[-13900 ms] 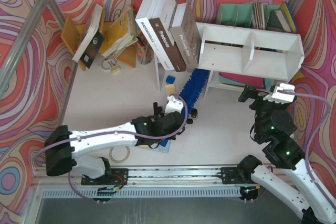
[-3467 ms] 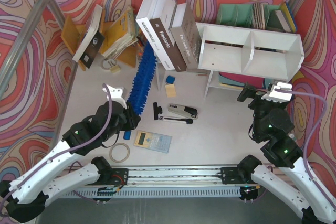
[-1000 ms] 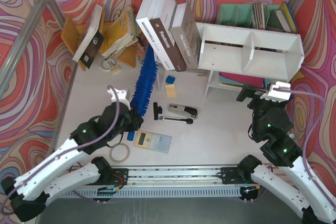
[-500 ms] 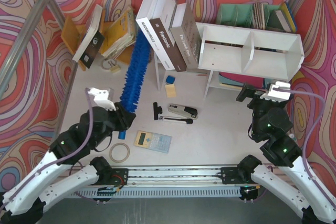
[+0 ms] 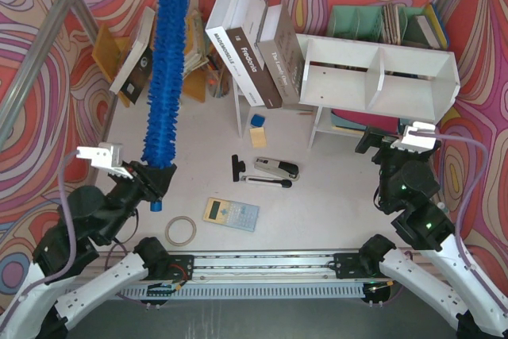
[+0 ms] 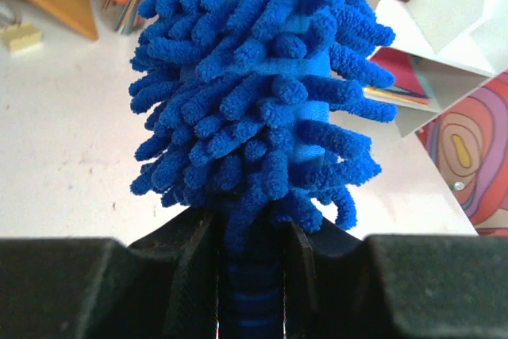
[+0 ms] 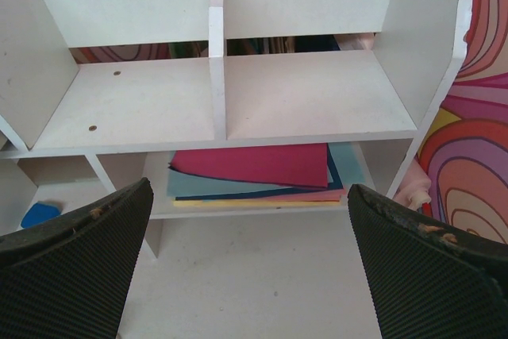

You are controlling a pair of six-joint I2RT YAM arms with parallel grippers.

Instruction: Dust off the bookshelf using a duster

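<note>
My left gripper (image 5: 151, 182) is shut on the handle of the blue duster (image 5: 166, 69) and holds it raised well above the table at the left, its fluffy head pointing up and away. In the left wrist view the head (image 6: 266, 89) fills the frame between my fingers (image 6: 184, 271). The white bookshelf (image 5: 379, 77) stands at the back right, its two upper compartments bare (image 7: 226, 97), with coloured folders (image 7: 254, 168) on its lower level. My right gripper (image 5: 373, 142) is open and empty just in front of the shelf.
A stapler (image 5: 275, 169), a black tool (image 5: 237, 167), a calculator (image 5: 231, 213) and a tape roll (image 5: 181, 231) lie on the table. Leaning books (image 5: 254, 45) stand left of the shelf. An orange rack (image 5: 171, 57) and a teal organizer (image 5: 373, 23) stand at the back.
My left arm has pulled back to the left and swung the duster up off the table, from low by the books to high above the orange rack. The right arm has not moved.
</note>
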